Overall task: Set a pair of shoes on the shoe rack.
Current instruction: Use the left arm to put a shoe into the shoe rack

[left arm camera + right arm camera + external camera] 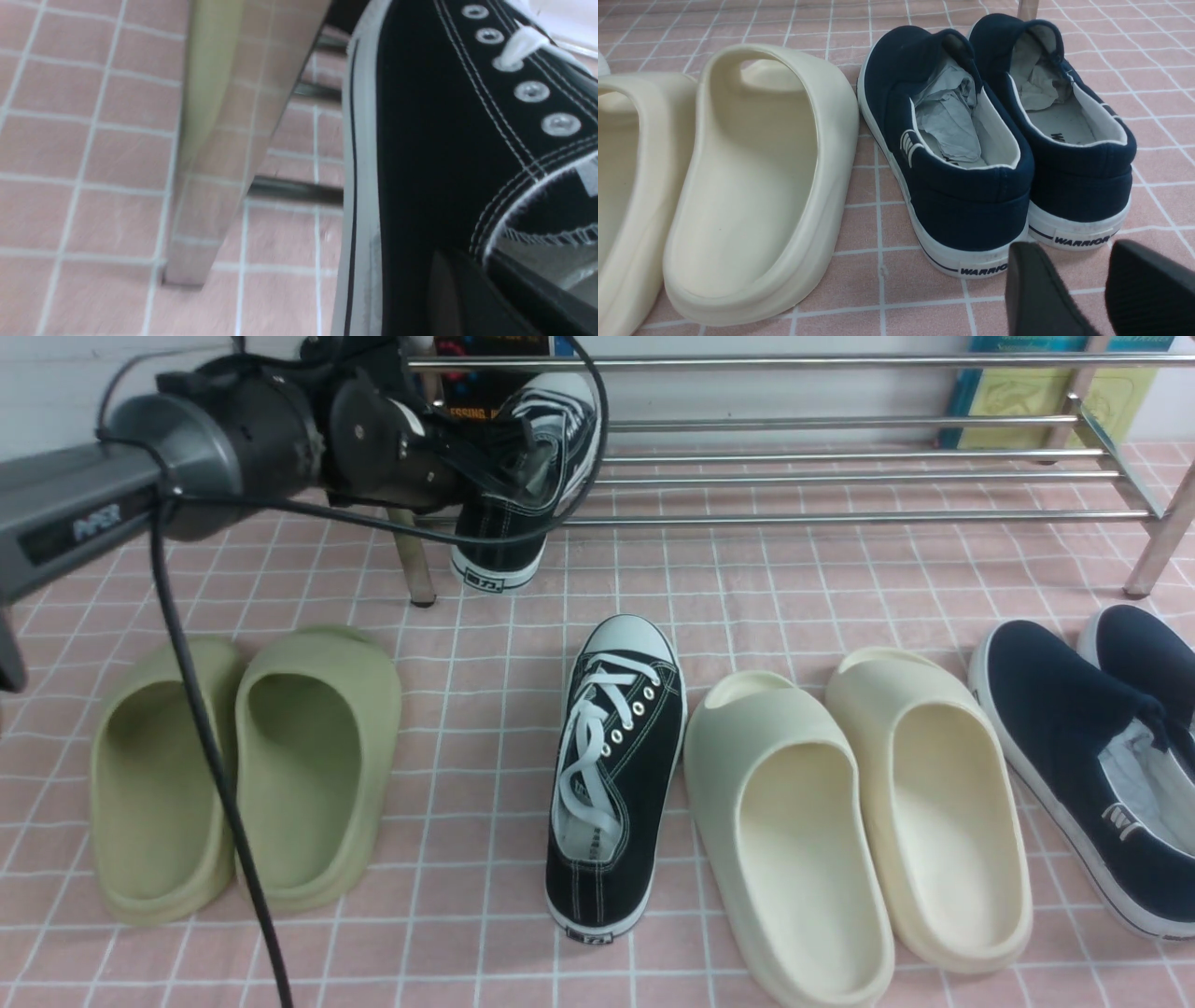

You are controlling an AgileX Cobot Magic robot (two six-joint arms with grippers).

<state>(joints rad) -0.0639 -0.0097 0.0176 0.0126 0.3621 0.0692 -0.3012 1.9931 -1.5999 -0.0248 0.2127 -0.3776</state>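
Observation:
One black canvas sneaker (523,476) with white laces hangs toe-up in my left gripper (509,462), which is shut on its collar at the left end of the silver shoe rack (840,476). In the left wrist view the sneaker (444,140) fills the right side, beside a rack leg (219,140). The other black sneaker (616,775) lies on the pink checked cloth in the middle, toe toward the rack. My right gripper (1083,284) is open and empty just behind the heels of the navy slip-ons (994,140); it does not show in the front view.
Green foam slides (243,775) lie at the left. Cream foam slides (859,821) lie right of the lying sneaker, with the navy slip-ons (1092,747) at the far right. Books (1055,383) stand behind the rack. A black cable (215,756) hangs from the left arm.

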